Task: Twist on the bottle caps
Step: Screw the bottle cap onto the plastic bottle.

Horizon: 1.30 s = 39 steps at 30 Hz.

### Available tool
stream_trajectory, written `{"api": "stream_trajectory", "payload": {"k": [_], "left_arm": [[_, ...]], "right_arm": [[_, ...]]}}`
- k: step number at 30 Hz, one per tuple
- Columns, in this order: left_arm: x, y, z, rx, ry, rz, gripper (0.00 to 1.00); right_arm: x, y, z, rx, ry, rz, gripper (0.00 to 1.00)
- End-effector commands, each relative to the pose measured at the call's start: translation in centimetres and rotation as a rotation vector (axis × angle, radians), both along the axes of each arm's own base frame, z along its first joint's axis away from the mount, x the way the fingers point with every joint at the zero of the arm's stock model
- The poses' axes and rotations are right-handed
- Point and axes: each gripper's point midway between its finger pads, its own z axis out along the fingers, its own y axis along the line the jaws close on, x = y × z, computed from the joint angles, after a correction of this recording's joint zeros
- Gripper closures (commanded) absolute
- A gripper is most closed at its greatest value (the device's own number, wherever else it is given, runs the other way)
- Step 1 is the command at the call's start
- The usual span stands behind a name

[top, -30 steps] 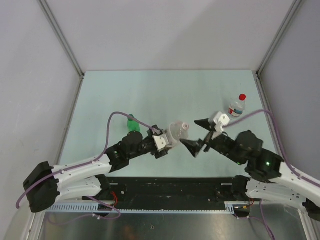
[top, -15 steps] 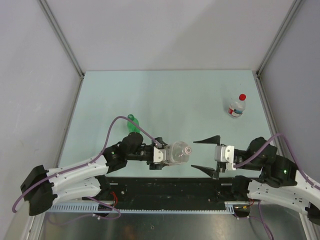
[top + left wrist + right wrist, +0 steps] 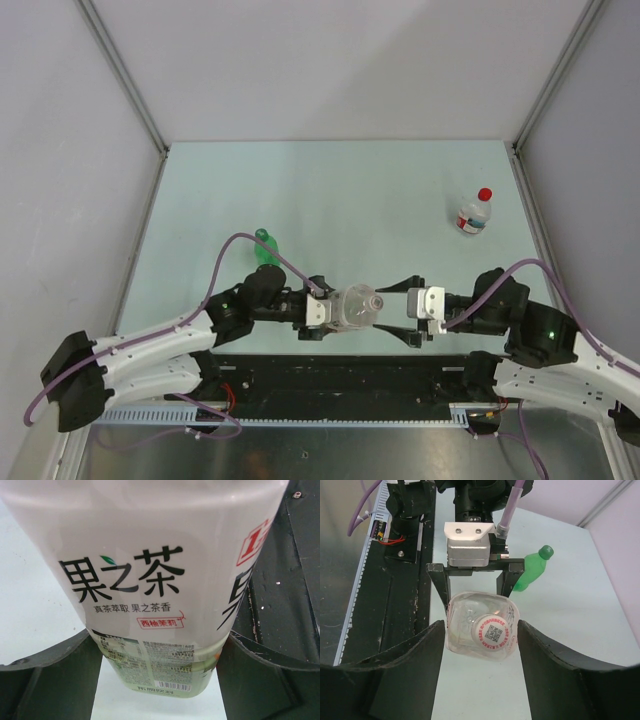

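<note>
My left gripper (image 3: 338,308) is shut on the wide clear bottle (image 3: 352,305) and holds it on its side, neck pointing right. The bottle's label fills the left wrist view (image 3: 160,580). Its white cap (image 3: 376,300) with red print sits on the neck and faces my right wrist camera (image 3: 492,634). My right gripper (image 3: 408,310) is open just right of the cap, with a finger (image 3: 405,665) on each side of it and not touching. The green cap (image 3: 261,235) is on the green bottle (image 3: 266,250). The red cap (image 3: 485,194) is on the small clear bottle (image 3: 472,217).
The green bottle stands just behind my left arm and shows in the right wrist view (image 3: 530,572). The black base rail (image 3: 340,375) runs along the near edge under both grippers. Grey walls close in the pale green table (image 3: 340,190) at left, back and right.
My right gripper has swung down and toward the front edge, levelled out, and narrowed its jaws around the white cap. My left gripper has brought the bottle slightly nearer the front edge.
</note>
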Motion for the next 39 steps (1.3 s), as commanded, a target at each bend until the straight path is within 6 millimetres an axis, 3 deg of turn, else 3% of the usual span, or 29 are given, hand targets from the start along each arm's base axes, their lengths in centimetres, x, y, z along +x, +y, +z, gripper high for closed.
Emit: {"api": "stream_trajectory", "payload": {"k": [1,18,26,30,33,39], "left_arm": [[0.4,-0.7,3.4,-0.075,-0.069,-0.024,1.00],[0.6,-0.7,3.1,-0.064,-0.064,-0.013,1.00],[1.7,-0.7,5.8,-0.141,-0.097,0.063,1.00],[3.3,-0.4,8.5,-0.227,-0.129,0.171,1.00],[4.9,-0.1,10.0,-0.262,-0.139,0.272,1.00],[10.4,1.0,10.5,-0.268,-0.167,0.589,1.00]], "right_arm": [[0.4,0.2,0.1,0.002,0.015,-0.024,0.37],[1.1,0.3,-0.1,-0.008,0.080,-0.077,0.55],[1.9,0.3,-1.2,-0.024,0.186,-0.155,0.65],[3.5,0.5,-1.7,-0.004,0.291,-0.275,0.70],[6.0,1.0,-2.2,0.086,0.482,-0.485,0.77],[11.1,1.3,-5.5,0.231,0.741,-0.926,0.83]]}}
